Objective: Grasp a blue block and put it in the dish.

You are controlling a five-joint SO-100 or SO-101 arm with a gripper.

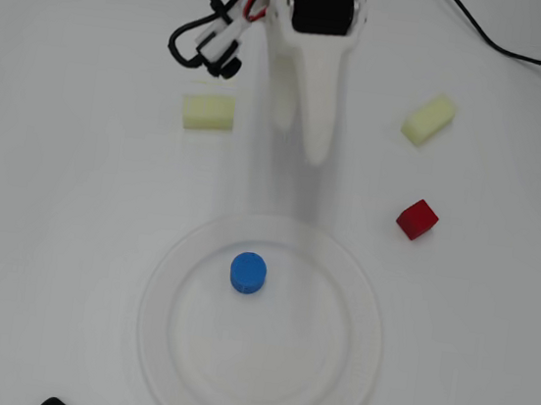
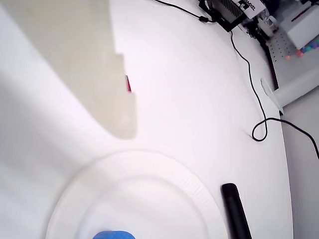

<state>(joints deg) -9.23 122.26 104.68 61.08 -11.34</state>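
The blue block [image 1: 248, 273] stands upright inside the dish [image 1: 357, 302], a little up and left of its middle. It lies free, with nothing touching it. My gripper [image 1: 300, 139] hangs over the bare table above the dish's far rim, its two white fingers a little apart and empty. In the wrist view one blurred pale finger [image 2: 94, 69] fills the upper left. Below it curves the dish's ribbed rim [image 2: 192, 186], and the blue block [image 2: 113, 235] just peeks in at the bottom edge.
Two pale yellow blocks [image 1: 208, 112] [image 1: 429, 119] lie either side of the gripper, and a red cube [image 1: 417, 219] sits right of the dish. A black cable [image 1: 525, 56] crosses the top right corner. Wrist view: black cable [image 2: 256, 107], black bar [image 2: 237, 211].
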